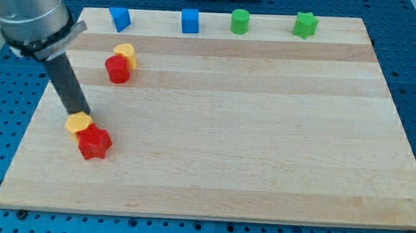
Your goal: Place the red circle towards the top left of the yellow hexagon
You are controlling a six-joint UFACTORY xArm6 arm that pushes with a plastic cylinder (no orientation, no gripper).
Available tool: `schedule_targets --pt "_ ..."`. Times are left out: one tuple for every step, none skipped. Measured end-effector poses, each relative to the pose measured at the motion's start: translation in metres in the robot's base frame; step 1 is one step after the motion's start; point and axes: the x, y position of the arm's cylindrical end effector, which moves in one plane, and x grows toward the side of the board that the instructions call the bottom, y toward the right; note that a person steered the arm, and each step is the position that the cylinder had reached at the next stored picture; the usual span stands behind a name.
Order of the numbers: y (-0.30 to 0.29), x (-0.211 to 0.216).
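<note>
The red circle (117, 70) sits at the view's upper left, touching a yellow heart-like block (126, 54) just above and to its right. The yellow hexagon (78, 123) lies lower down near the board's left edge. A red star (94, 143) touches its lower right. My tip (75, 113) is at the hexagon's top edge, seemingly touching it. It is well below and left of the red circle. The rod slants up to the view's left.
A blue triangle-like block (119, 18), a blue cube (190, 21), a green circle (240, 21) and a green star (305, 25) stand in a row along the top edge of the wooden board (265, 134). The arm's grey body (26, 8) hangs over the top left corner.
</note>
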Motion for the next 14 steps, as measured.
schedule_targets --pt "0.0 0.004" --pt "0.053 -0.034" --pt "0.069 -0.048" --pt "0.078 -0.054" --pt "0.109 -0.102" --pt "0.119 -0.148" --pt "0.068 -0.157" --pt "0.054 -0.174" --pt "0.049 -0.179" --pt "0.023 -0.173" --pt "0.017 -0.172" --pt "0.024 -0.16" --pt "0.03 -0.136" --pt "0.056 -0.123"
